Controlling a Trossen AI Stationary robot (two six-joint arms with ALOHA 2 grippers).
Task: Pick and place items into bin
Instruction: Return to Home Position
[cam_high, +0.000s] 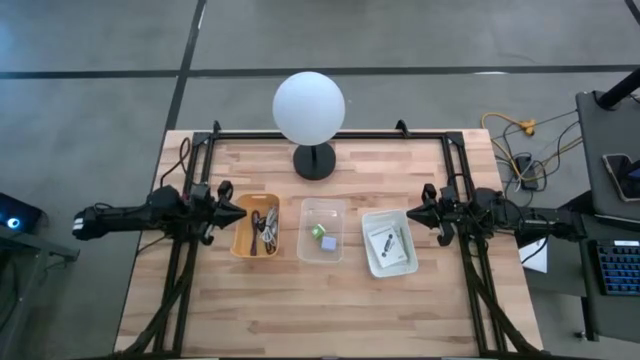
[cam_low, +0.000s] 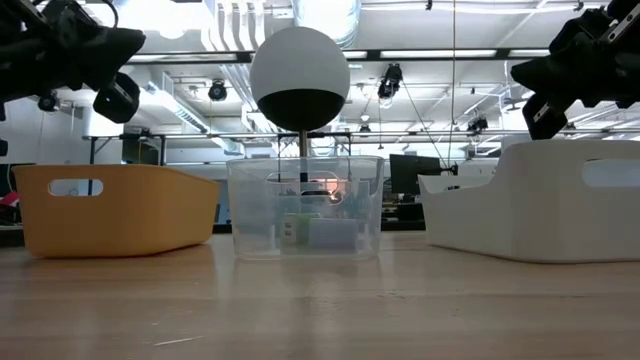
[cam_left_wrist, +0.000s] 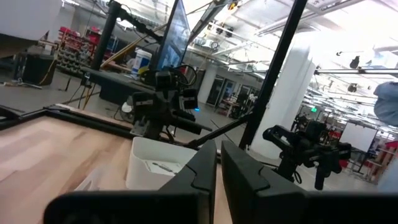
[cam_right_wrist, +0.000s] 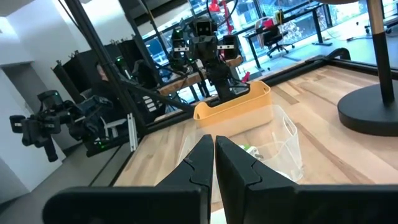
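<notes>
Three bins stand in a row on the wooden table. The orange bin (cam_high: 255, 231) holds thin coiled cables (cam_high: 264, 228). The clear bin (cam_high: 322, 230) holds a green cube (cam_high: 316, 231) and a lavender-blue cube (cam_high: 328, 243). The white bin (cam_high: 388, 242) holds flat white printed packets (cam_high: 385, 240). No purple stick shows. My left gripper (cam_high: 243, 213) hangs shut above the orange bin's left rim, holding nothing. My right gripper (cam_high: 409, 214) hangs shut above the white bin's right rim, also holding nothing. Both grippers are raised above the table in the low view.
A white globe lamp (cam_high: 310, 108) on a black base (cam_high: 315, 160) stands behind the clear bin near the table's far edge. A black frame (cam_high: 330, 134) runs along the far edge and both sides. Bare wood lies in front of the bins.
</notes>
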